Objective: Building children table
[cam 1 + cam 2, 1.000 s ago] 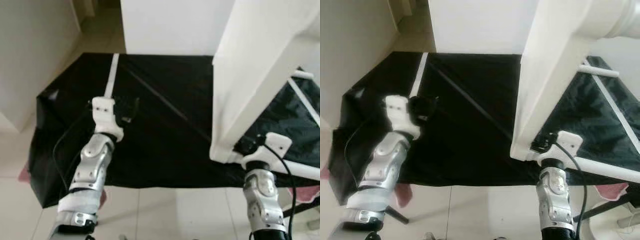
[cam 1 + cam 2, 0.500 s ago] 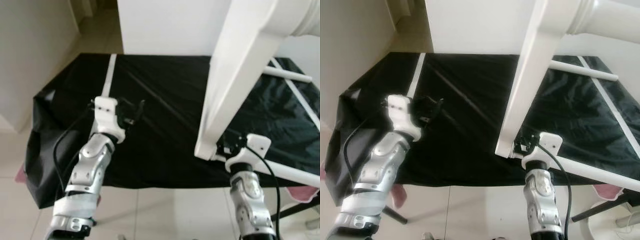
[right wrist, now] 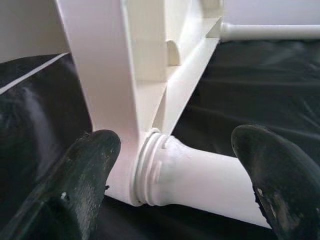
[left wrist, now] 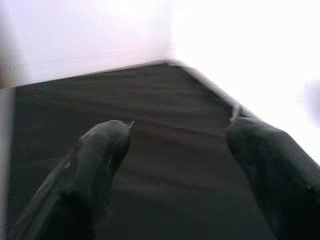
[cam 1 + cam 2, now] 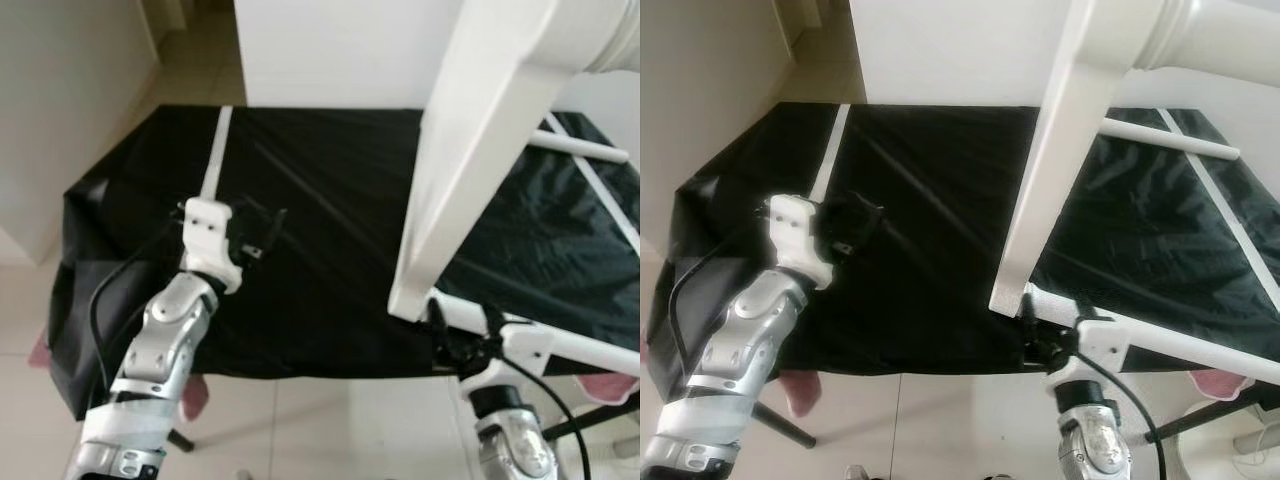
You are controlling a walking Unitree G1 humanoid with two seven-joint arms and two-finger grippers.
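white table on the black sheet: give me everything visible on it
The table is glossy white, plastic by its look, tipped up on edge over the black sheet. A ribbed underside shows in the right wrist view. A round leg joins a threaded collar at its low corner. Another leg points up top. The right gripper, open, straddles that joint.

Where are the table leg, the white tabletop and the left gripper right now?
table leg (image 3: pixel 200 177): right wrist view, on its round shaft beside the threaded collar.
white tabletop (image 5: pixel 1065 160): right eye view, on its raised edge.
left gripper (image 4: pixel 175 135): left wrist view, midway between its fingertips.
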